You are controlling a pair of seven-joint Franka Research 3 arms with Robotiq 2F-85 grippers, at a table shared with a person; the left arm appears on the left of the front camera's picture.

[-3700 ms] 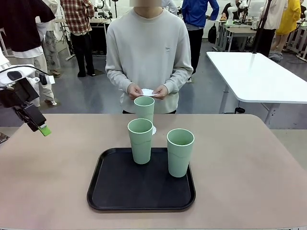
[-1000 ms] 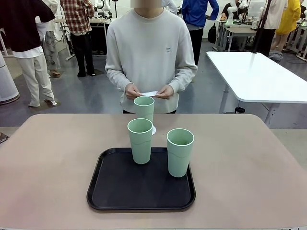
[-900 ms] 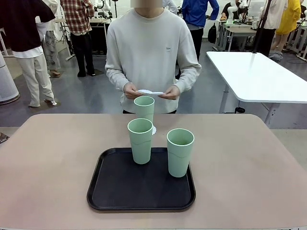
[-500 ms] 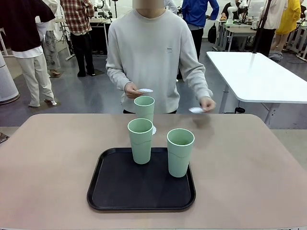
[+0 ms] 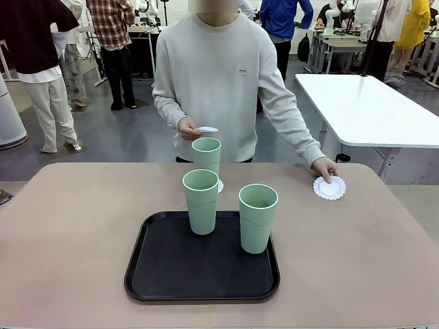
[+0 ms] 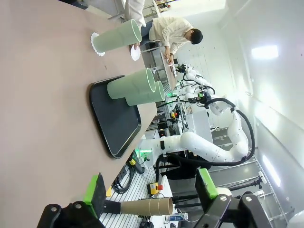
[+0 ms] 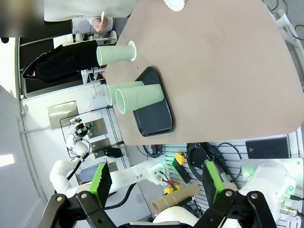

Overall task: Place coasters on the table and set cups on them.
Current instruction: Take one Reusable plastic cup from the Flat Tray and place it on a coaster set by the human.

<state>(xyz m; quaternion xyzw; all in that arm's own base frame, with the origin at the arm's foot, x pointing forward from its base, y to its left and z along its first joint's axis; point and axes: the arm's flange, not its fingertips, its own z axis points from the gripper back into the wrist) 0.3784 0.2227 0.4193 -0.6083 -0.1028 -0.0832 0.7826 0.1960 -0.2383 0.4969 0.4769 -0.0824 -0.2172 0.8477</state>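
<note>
Two pale green cups [image 5: 200,201] [image 5: 258,217] stand upright on a black tray [image 5: 202,274]. Behind them, a third cup [image 5: 206,156] stands on a lacy white coaster [image 5: 220,186] on the table [image 5: 75,226]. The person's hand [image 5: 324,168] rests on a second coaster [image 5: 329,188] lying at the table's far right. Their other hand holds a third coaster [image 5: 206,129] at chest height. My left gripper [image 6: 151,190] is open and far back from the tray [image 6: 114,121] and cups [image 6: 130,85]. My right gripper [image 7: 156,181] is open too, high above the table's near edge, with nothing between its fingers.
A white rectangular table [image 5: 370,110] stands behind at the right. Several people stand in the background. The beige top to the left and right of the tray is bare.
The person's hand swung from the chest out to the table's far right and laid a coaster down there. My left arm, at the left edge earlier, has left the front view.
</note>
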